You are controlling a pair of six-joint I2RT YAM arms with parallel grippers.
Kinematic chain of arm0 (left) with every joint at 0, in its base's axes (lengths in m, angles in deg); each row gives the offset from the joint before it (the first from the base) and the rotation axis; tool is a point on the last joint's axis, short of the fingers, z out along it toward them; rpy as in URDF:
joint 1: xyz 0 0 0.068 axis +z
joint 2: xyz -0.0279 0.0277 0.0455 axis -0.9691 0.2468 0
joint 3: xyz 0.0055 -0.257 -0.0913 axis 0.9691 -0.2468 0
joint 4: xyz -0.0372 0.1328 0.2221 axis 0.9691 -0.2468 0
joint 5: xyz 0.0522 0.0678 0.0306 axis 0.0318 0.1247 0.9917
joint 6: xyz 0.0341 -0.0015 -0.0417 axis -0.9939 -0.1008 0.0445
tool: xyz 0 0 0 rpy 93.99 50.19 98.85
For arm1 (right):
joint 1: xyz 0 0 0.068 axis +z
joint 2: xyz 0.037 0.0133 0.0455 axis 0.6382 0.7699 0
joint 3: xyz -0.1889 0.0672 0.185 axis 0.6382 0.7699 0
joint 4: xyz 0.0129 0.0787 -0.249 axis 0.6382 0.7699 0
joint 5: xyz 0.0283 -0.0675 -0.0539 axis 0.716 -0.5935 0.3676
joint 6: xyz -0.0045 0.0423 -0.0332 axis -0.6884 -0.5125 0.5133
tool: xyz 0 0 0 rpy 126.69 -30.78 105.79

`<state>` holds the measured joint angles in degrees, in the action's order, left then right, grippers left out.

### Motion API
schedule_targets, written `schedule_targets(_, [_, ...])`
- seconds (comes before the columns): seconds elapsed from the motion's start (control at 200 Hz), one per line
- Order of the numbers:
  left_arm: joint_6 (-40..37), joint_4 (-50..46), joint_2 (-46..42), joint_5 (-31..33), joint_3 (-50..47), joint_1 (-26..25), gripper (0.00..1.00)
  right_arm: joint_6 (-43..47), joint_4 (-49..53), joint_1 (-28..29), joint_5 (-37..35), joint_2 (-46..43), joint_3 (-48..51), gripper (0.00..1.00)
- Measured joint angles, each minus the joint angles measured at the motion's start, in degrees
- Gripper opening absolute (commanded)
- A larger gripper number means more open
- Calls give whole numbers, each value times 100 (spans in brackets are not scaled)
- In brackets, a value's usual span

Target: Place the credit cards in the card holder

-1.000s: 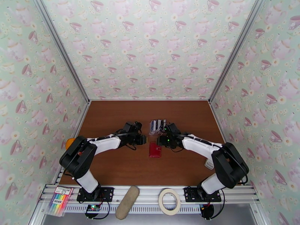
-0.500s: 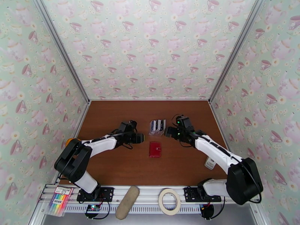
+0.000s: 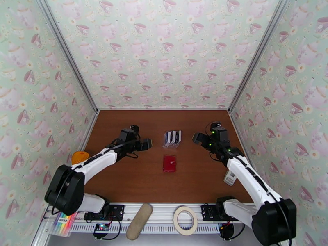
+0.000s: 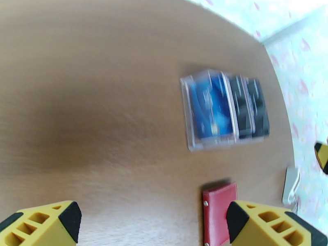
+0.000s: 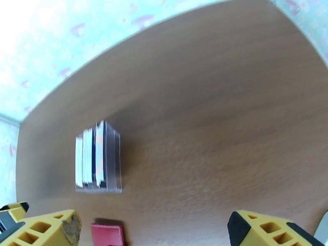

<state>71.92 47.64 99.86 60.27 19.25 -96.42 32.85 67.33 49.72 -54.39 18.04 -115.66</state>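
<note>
Plainly, neither arm has hold of anything: the left gripper hangs beyond and to the left of the card holder, and the right gripper beyond and to its right. Both wrist views show the jaws spread wide with bare worktop and part of the card holder showing between them. The card holder lies flat and folded shut, its snap tab on the right edge, so what is inside cannot be seen. Just beyond it, not touching, sits a clear plastic case in which the credit cards stand packed on edge, a blue face at one end and dark ones beside it. Trouble likely starts there: the cards are thin and close together, so a pinch may catch two at once or drag the light case along. The shut card holder is the second hazard, since it looks light enough to skid on the smooth worktop if one set of jaws pries at the tab while nothing pins it. Both arms would have to work in the same small patch around it, so they could knock each other.
</note>
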Motion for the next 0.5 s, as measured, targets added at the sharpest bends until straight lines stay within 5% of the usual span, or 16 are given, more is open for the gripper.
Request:
schedule_targets(0.316, [240, 177, -894, 654, -170, 1071, 100, 446, -785, -197, -175, -831, 511, 100])
schedule_targets(0.501, [-374, 804, -1836, 1580, -898, 1233, 100, 680, -1425, -201, -61, -807, 741, 93])
